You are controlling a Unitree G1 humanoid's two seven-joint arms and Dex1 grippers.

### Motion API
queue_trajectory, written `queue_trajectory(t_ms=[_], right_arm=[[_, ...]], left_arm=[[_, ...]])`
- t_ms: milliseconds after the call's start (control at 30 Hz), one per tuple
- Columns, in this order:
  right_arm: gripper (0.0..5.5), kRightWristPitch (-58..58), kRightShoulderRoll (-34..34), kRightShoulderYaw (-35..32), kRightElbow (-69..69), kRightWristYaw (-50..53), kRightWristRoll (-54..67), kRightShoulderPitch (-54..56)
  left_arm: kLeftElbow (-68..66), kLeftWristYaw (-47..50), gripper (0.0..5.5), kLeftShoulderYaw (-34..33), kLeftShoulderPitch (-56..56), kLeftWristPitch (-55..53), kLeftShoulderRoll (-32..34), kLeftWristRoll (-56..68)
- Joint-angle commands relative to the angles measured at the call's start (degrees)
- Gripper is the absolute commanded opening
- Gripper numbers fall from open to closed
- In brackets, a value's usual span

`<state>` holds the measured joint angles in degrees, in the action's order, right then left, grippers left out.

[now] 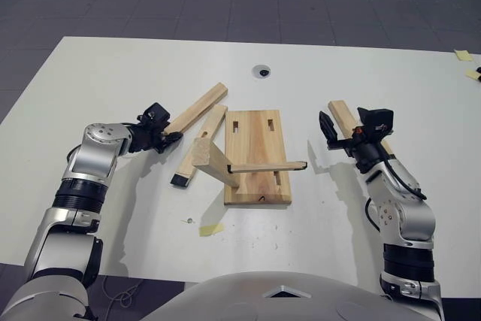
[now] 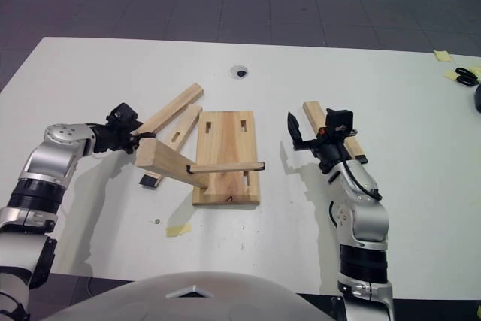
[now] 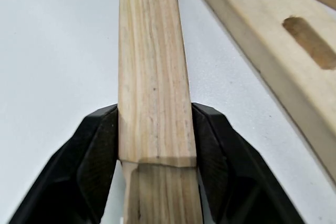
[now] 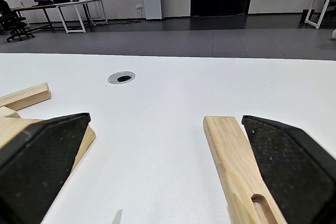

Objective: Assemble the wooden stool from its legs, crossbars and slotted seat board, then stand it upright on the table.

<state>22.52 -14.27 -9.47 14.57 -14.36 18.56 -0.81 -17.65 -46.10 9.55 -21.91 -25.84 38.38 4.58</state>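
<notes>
At the middle of the desk (image 1: pixel 113 80) lies the slotted seat board (image 1: pixel 255 131), a joined leg and crossbar (image 1: pixel 216 162) resting on it. Our left hand (image 1: pixel 167 138) grasps the end of a loose leg (image 1: pixel 197 108); our right hand (image 1: pixel 347 131) is released, a second leg (image 1: pixel 341 115) on the table beneath it.

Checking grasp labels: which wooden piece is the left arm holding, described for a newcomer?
On the white table, look left of the slotted wooden seat board, where two pale wooden legs lie side by side. It is the outer leg, clamped in the left gripper's black jaws; the inner leg lies free.
</notes>
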Motion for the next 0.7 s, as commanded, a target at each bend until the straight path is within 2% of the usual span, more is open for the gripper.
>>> queue_trajectory(t_ms=[33,100,233,333,433,533,633,700], right_arm=[[5.4,-0.9,0.4,0.0,-0.4,0.5,-0.7,-0.2],[5.4,-1.3,0.4,-0.2,-0.9,0.2,-0.6,0.0],[5.4,-1.4,-0.3,-3.4,-2.6,-2.6,3.7,3.0],[5.4,5.4,0.0,-9.3,-4.9,-8.1,19.4,9.9],[5.4,15.2,-0.8,-12.8,-6.3,-14.8,39.0,16.0],[5.4,23.3,-0.3,-13.1,-7.0,-18.9,56.4,21.6],[5.4,27.0,-0.1,-10.1,-5.3,-22.8,63.5,24.7],[5.4,28.1,-0.5,-8.5,-5.3,-25.1,64.6,26.2]], left_arm=[[4.0,-0.5,2.08,-2.6,3.9,-5.9,0.3,2.4],[7.2,1.2,2.08,-8.1,2.2,-10.3,-0.7,6.6],[16.1,7.1,2.05,-25.1,-11.2,-29.6,-8.5,27.1],[18.6,8.8,2.05,-34.5,-17.7,-45.2,-16.3,50.3],[16.8,8.4,2.05,-35.6,-16.6,-55.3,-19.5,60.9],[13.8,16.7,2.05,-37.5,-13.9,-57.8,-22.6,75.9],[16.8,26.9,2.05,-28.2,-6.3,-50.8,-18.9,101.0],[16.9,30.0,2.05,-26.2,-4.9,-48.3,-19.8,107.6]])
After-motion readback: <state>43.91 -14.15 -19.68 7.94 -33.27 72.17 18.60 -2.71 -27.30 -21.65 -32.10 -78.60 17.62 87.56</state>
